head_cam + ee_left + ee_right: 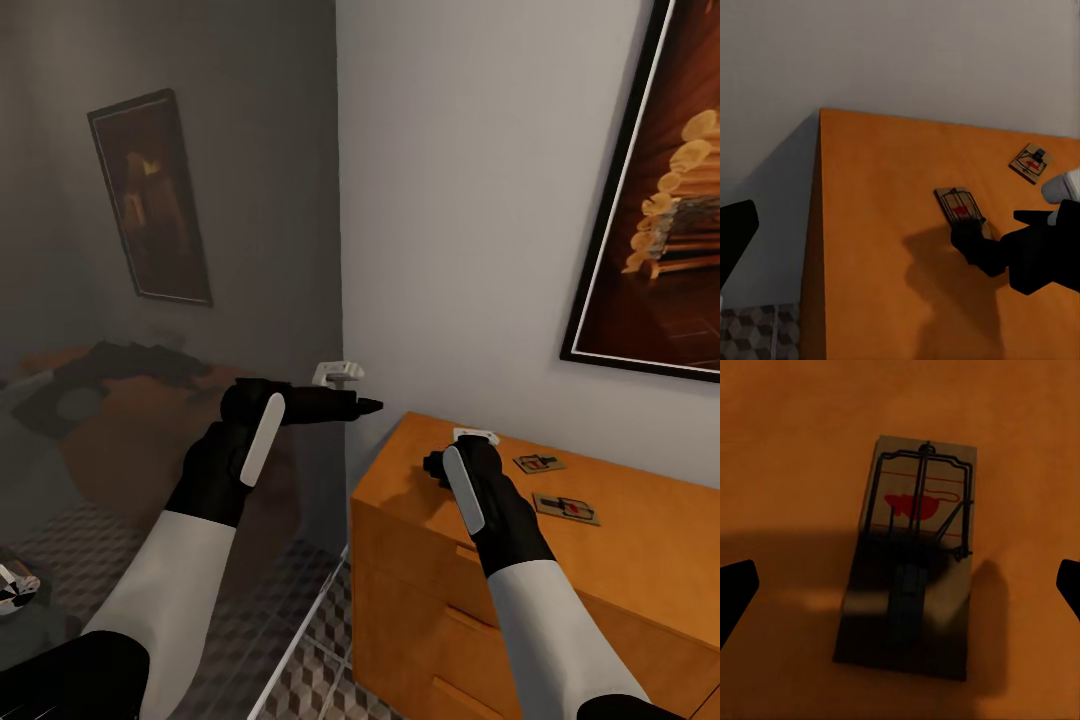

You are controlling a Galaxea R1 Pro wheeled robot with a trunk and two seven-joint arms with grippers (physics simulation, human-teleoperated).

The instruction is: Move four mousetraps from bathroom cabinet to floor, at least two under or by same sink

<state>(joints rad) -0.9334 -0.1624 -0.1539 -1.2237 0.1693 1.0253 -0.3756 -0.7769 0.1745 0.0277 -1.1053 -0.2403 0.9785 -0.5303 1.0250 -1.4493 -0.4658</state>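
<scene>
The right pincer (437, 465) hangs spread wide above a tan wooden mousetrap (915, 559) lying on the orange-brown wooden cabinet (400, 490); I cannot tell whether the left pincer (372, 405) is released or clenched.

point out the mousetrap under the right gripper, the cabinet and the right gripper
mousetrap (916, 556), right wrist view, middle of its wooden board
cabinet (420, 470), head view, bare left part of its orange top
right gripper (973, 241), left wrist view, at its fingertips

Both arms reach forward, white forearms ending in black wrists: the left gripper (368, 405) is held level and higher with its state unclear, while the right gripper (432, 464) points downward, its fingers (736, 589) spread wide apart.
</scene>
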